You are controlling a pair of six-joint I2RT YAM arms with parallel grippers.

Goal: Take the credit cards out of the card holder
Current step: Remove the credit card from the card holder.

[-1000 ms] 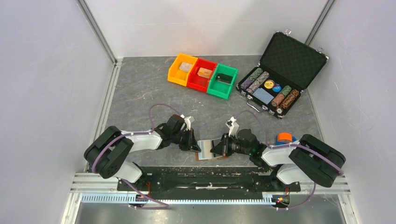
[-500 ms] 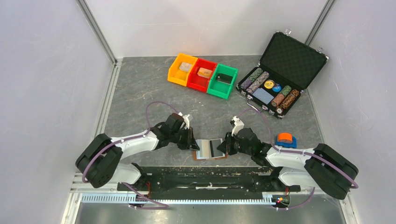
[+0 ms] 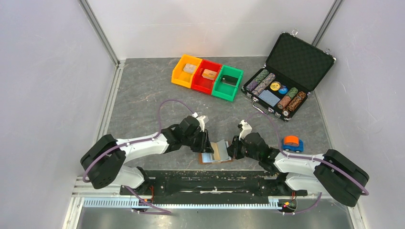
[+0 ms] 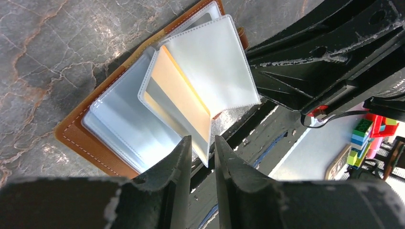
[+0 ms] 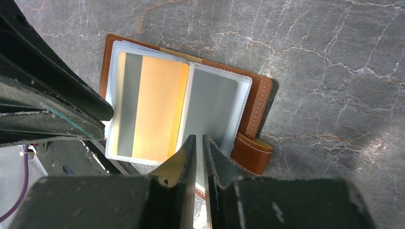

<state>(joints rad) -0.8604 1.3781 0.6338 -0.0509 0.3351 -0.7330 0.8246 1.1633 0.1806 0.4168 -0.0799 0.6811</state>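
Stitched brown leather card holder [image 5: 260,102] with glossy clear plastic sleeves [image 5: 210,102], on smooth marbled grey table [image 5: 334,71].

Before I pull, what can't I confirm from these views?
Card count: only one tan credit card shows; stacked, glaring sleeves in the card holder hide any others, both wrist views.
Left claw grip: sleeve corner sits between its fingers, contact hidden, left wrist.
Right claw grip: fingers cover the sleeve edge, right wrist.
Top view: all this is too small.

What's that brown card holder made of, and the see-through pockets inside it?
Card holder: likely leather or faux leather, matte brown, pale stitching along its edge. Pockets: probably clear flexible plastic, glossy, the tan card visible through one.
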